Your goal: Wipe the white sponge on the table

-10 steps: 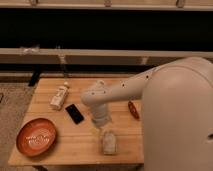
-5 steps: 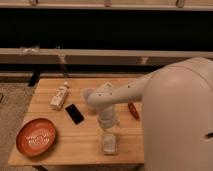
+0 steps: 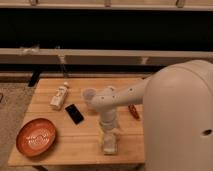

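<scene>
End effector [image 3: 108,134]: spread apart, pointing down, set right over the far end of the white sponge [image 3: 109,147]; touching or just above it, cannot tell. White sponge: flat on the desk [image 3: 80,141], close to its near edge, far end hidden under the wrist. Up and left of the sponge, near it: black phone [image 3: 74,113], flat, at a slant. Farther up and left of the sponge: white bottle [image 3: 59,96], on its side. Straight beyond the sponge, behind the bent white arm [image 3: 122,97]: translucent cup [image 3: 88,93], upright. Up and right of the sponge, just beside the big white robot body [image 3: 180,120]: small red thing [image 3: 133,111], kind unclear. Well left of the sponge, equally near the front edge: 1 orange bowl [image 3: 36,136], round, ribbed inside. Far beyond the sponge, past the desk: 1 long pale rail [image 3: 100,54] against a dark wall [image 3: 125,30].
</scene>
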You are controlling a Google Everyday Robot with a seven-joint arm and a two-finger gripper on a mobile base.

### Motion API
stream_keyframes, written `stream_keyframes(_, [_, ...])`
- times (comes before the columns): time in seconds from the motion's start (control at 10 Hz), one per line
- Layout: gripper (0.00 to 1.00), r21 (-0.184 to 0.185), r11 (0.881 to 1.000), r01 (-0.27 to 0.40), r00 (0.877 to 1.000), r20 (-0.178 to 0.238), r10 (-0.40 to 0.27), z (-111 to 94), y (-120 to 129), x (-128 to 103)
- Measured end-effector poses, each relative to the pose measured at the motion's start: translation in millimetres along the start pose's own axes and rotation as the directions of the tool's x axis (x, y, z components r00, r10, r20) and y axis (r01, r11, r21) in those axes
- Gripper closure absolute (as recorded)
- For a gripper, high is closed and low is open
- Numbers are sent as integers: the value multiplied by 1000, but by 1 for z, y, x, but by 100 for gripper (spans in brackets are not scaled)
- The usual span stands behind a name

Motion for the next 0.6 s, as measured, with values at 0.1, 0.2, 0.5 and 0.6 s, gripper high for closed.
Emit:
stream_keyframes(0.1, [20, -2, 1000, -2, 1000, -1, 2, 2, 1, 0])
stream_keyframes(0.2, [20, -2, 1000, -3, 1000, -1, 3, 6, 3, 1])
stream_keyframes(0.5, [20, -3, 1000, 11, 1000, -12, -11, 16, 13, -1])
stream_keyframes(0.6, [21, -3, 1000, 13, 1000, -18, -14, 20, 14, -1])
